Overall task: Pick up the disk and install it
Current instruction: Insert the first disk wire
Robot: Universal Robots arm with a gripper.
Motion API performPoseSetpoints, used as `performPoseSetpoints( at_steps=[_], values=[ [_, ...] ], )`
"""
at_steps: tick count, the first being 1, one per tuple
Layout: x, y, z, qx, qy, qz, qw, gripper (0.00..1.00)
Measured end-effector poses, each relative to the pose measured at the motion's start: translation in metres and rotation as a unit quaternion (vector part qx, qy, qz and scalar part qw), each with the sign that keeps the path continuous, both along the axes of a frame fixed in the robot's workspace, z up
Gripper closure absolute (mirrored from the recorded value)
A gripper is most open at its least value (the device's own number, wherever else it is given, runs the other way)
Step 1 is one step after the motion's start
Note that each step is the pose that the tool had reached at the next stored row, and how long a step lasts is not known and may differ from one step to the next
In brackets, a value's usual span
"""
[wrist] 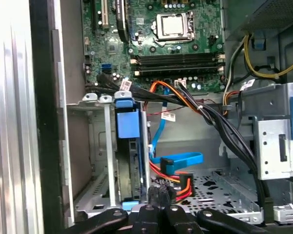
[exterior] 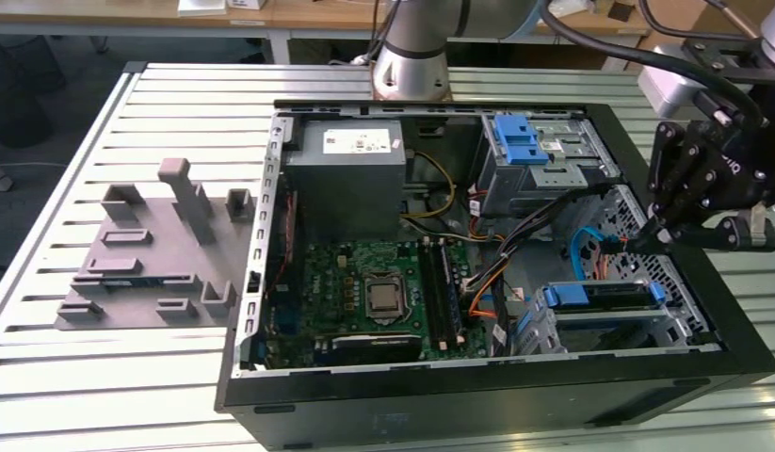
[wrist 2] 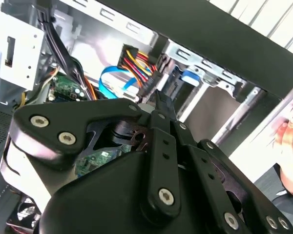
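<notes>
One open black computer tower case (exterior: 488,395); one green motherboard (exterior: 362,292); one grey power-supply box (exterior: 349,184); one blue-framed disk (exterior: 601,297); one grey moulded fixture tray (exterior: 136,264); one black gripper (exterior: 670,235).

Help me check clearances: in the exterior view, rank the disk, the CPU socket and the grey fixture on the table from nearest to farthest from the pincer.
1. The disk: in its bay in the case, just below the pincer, towards the exterior view's right.
2. The CPU socket: mid-motherboard, further left.
3. The grey fixture: outside the case, far left on the table.
</notes>
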State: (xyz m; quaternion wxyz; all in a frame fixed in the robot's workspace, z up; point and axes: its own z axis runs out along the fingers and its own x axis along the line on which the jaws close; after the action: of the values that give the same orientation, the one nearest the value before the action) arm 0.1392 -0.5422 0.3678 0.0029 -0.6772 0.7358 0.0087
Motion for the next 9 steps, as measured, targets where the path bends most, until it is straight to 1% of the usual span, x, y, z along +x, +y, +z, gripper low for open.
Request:
performPoseSetpoints(
  at_steps=[3, 4, 6, 8, 9],
  values=[
    [0.0019, 0.0061, -0.0009, -0.0025, 0.0005, 0.000, 1.0000, 0.89],
    [0.0025, 0.0072, -0.0014, -0.0032, 0.0008, -0.001, 1.0000, 0.82],
    [0.0038, 0.0076, -0.0023, -0.0061, 0.0012, -0.001, 1.0000, 0.82],
    [0.0044, 0.0084, -0.0028, -0.0102, 0.0017, -0.001, 0.9999, 0.81],
    [0.0045, 0.0089, -0.0033, -0.0107, 0.0020, -0.003, 0.9999, 0.81]
  ],
)
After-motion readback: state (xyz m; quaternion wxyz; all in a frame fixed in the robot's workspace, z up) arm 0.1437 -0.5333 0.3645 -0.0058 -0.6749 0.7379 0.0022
